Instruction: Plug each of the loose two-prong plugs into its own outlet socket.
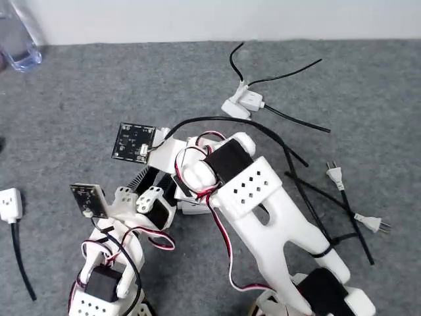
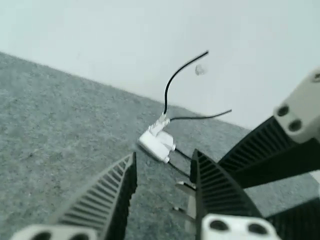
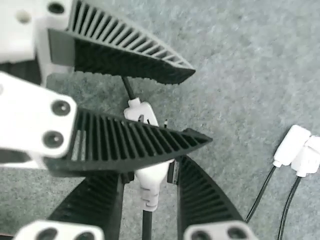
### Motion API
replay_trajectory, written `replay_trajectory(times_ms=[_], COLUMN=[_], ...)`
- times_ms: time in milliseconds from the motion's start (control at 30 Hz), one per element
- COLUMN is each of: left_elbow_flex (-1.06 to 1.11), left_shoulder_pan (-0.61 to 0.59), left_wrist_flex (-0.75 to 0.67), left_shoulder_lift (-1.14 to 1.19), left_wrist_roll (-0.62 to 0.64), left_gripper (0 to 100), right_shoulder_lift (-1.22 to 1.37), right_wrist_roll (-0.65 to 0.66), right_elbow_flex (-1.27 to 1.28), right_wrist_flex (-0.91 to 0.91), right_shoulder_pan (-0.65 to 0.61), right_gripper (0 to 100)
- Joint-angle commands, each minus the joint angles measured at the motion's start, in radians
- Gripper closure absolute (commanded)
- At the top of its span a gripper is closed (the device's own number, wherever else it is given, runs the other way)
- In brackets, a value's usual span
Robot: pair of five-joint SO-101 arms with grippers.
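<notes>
From above, we see the socket pair (image 1: 243, 103) far out on the grey counter (image 1: 99, 85), with black leads running off it. Two loose plugs lie to the right of the pair and nearer the arms. The far plug (image 1: 336, 175) has its prongs pointing away from the arms. The near plug (image 1: 372, 224) lies closer in, prongs turned outward. A single socket (image 1: 9, 203) sits well to the left of the pair, and a clear bottle (image 1: 16, 39) stands beyond it. The left arm (image 1: 105, 276) and right arm (image 1: 263, 197) meet on the near side of the pair.

From the left wrist, we find the left fingers (image 2: 112, 195) spread, and the socket pair (image 2: 156, 144) shows through their gap, well beyond them. Two small metal prongs (image 2: 184, 187) show just beside one finger; we cannot tell whose they are.

From the right wrist, the right fingers (image 3: 200, 205) are pinching the held plug (image 3: 146, 192), its lead running back toward the wrist. The left fingers (image 3: 125, 50), spread, cross just ahead, one lying over the plug's front. Between them shows a white piece (image 3: 139, 112) with a black lead; we cannot tell whether it belongs to the held plug. The socket pair (image 3: 297, 150) lies well apart from both.
</notes>
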Motion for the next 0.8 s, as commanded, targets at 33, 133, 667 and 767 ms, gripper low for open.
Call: replay_trajectory(times_ms=[33, 133, 667, 767], left_elbow_flex=[0.001, 0.001, 0.001, 0.001], left_shoulder_pan=[0.003, 0.003, 0.003, 0.003], left_wrist_flex=[0.014, 0.018, 0.018, 0.018], left_shoulder_lift=[0.005, 0.005, 0.005, 0.005], left_wrist_roll=[-0.002, -0.002, -0.002, -0.002], left_gripper=[83, 83, 83, 83], right_shoulder_lift=[-0.087, -0.096, -0.101, -0.101], right_wrist_roll=[-0.011, -0.011, -0.017, -0.018], right_elbow_flex=[-0.094, -0.095, -0.147, -0.169], right_wrist_flex=[0.031, 0.041, 0.068, 0.088], right_shoulder_pan=[-0.010, -0.010, -0.007, -0.010], right_gripper=[99.0, 99.0, 99.0, 99.0])
